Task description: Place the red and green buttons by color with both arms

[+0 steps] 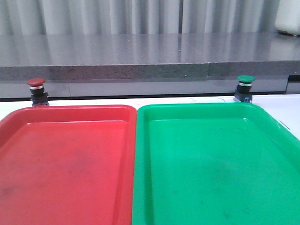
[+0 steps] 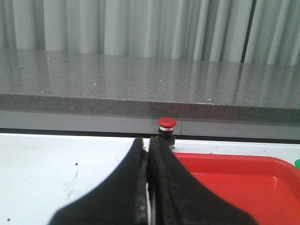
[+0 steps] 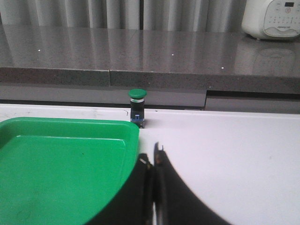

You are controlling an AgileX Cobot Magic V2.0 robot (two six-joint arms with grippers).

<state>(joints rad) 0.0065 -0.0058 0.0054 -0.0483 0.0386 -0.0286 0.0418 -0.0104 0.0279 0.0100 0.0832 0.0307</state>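
Here, red tray [image 1: 70, 159], green tray [image 1: 215, 159], both empty

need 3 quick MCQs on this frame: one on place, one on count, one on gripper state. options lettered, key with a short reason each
1. Where does the red button stand?
A. inside the red tray
B. on the table behind the red tray's far rim
C. inside the green tray

2. How many buttons lie in the two trays?
A. none
B. one
C. two

3. What state is the left gripper in?
A. wide open
B. shut on the red button
C. shut, holding nothing

Key: 1 B, the front view shows it upright beyond the far rim of the red tray. 2 A, both the red tray and the green tray hold nothing, and the green button also stands behind its rim. 3 C, the left wrist view shows its fingers pressed together short of the button.
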